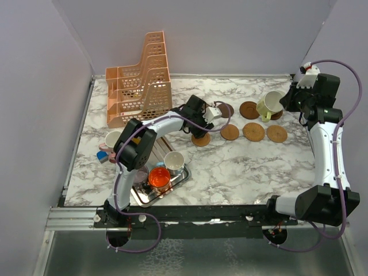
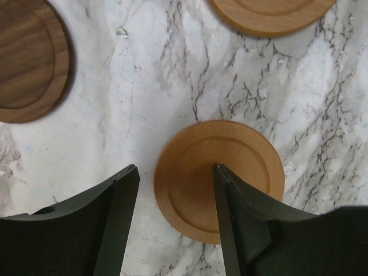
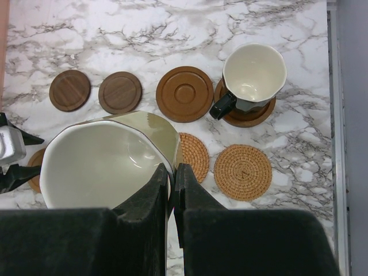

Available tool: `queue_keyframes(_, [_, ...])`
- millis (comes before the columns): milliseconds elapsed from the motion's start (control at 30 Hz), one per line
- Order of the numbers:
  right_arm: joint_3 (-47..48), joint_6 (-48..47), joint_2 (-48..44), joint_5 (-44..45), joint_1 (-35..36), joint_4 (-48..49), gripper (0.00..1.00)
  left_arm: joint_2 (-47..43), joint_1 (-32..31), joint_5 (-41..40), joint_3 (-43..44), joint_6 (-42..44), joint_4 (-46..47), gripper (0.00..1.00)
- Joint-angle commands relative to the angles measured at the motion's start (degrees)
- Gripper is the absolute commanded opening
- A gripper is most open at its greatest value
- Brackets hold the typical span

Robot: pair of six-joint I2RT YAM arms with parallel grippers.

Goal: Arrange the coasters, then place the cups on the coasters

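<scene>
My left gripper (image 1: pixel 199 131) (image 2: pixel 176 167) is open and low over a tan rimmed coaster (image 1: pixel 200 140) (image 2: pixel 230 178). Its left finger is off the disc's edge and its right finger is over the disc's middle. A dark coaster (image 2: pixel 29 60) and another tan one (image 2: pixel 270 14) lie beyond. My right gripper (image 1: pixel 283 104) (image 3: pixel 174 169) is shut on the rim of a pale yellow cup (image 1: pixel 269 106) (image 3: pixel 106 164), held above the coaster row. A white cup with a dark handle (image 3: pixel 253 72) stands on a brown coaster (image 3: pixel 264 112). Two woven coasters (image 3: pixel 242 171) (image 3: pixel 194 154) and five wooden ones (image 3: pixel 184 94) (image 3: pixel 119 92) (image 3: pixel 69 90) are bare.
A silver tray (image 1: pixel 144 201) near the left arm's base holds a white cup (image 1: pixel 173 161) and an orange cup (image 1: pixel 159 177). More cups (image 1: pixel 112 138) cluster at the left edge. An orange stacked rack (image 1: pixel 141 83) stands at the back left.
</scene>
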Motion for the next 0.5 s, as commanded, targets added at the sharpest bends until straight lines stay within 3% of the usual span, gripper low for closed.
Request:
queue_keyframes(0, [0.32, 0.69, -2.76, -2.39, -0.32, 5.62, 0.01, 2.75, 0.08, -4.13, 1.12, -1.76, 2.28, 0.57])
queue_keyframes(467, [-1.14, 0.21, -4.86, -0.32, -1.15, 5.38, 0.01, 6.21, -0.01, -4.89, 5.99, -4.06, 3.77, 0.56])
